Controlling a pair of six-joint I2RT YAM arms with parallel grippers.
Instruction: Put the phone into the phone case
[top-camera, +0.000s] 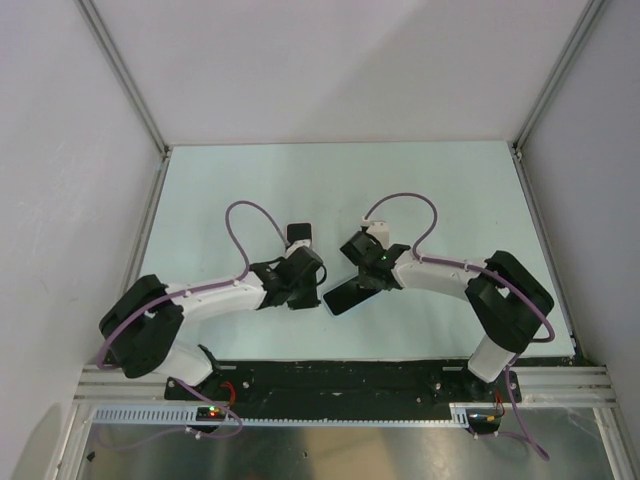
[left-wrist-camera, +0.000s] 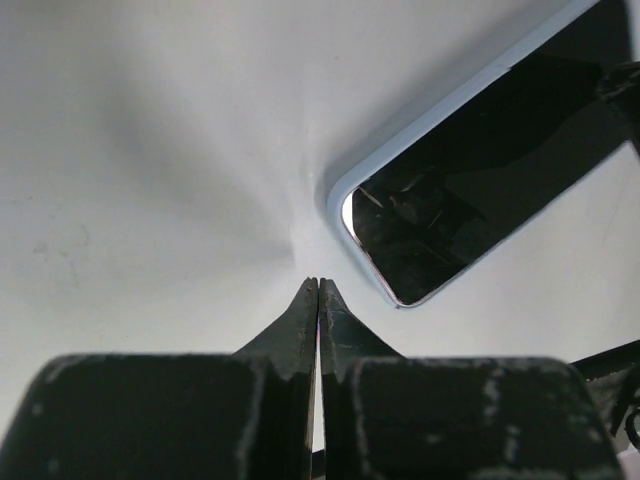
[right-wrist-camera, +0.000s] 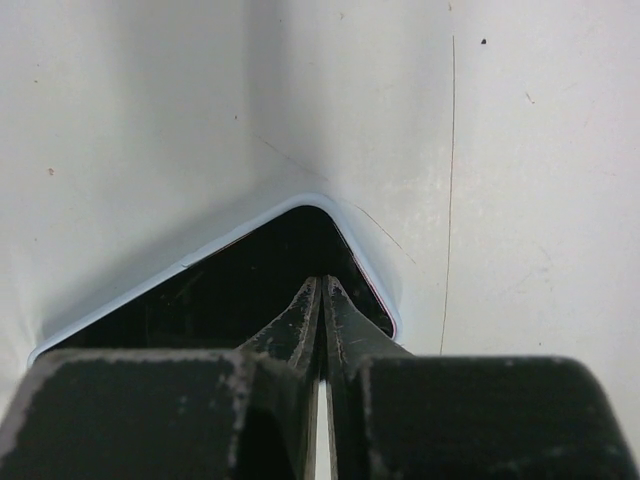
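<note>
Phone (top-camera: 352, 293) lies flat on the table (top-camera: 450, 190), in the middle of its near half and between my two grippers. In the top view its long axis runs on a diagonal, one short end pointing near and left, the other far and right. The glossy black face is up. The case (left-wrist-camera: 440, 112) is around it: in my left wrist view the pale-blue rim follows one long side and wraps the rounded corner nearest me, with a thin bright sliver between that corner of the phone and the rim. Along the other long side only a fine edge shows, so I cannot tell whether the phone is seated all the way round. My left gripper (left-wrist-camera: 318, 290) has its jaws pressed together with nothing between them. Its tips are just short of that near-left corner, apart from it, over bare table. My right gripper (right-wrist-camera: 322, 285) is likewise closed on nothing. Its tips are over the black face just inside the far-right corner, where the blue rim bends round. I cannot tell whether they press on the glass or hang just above it.
</note>
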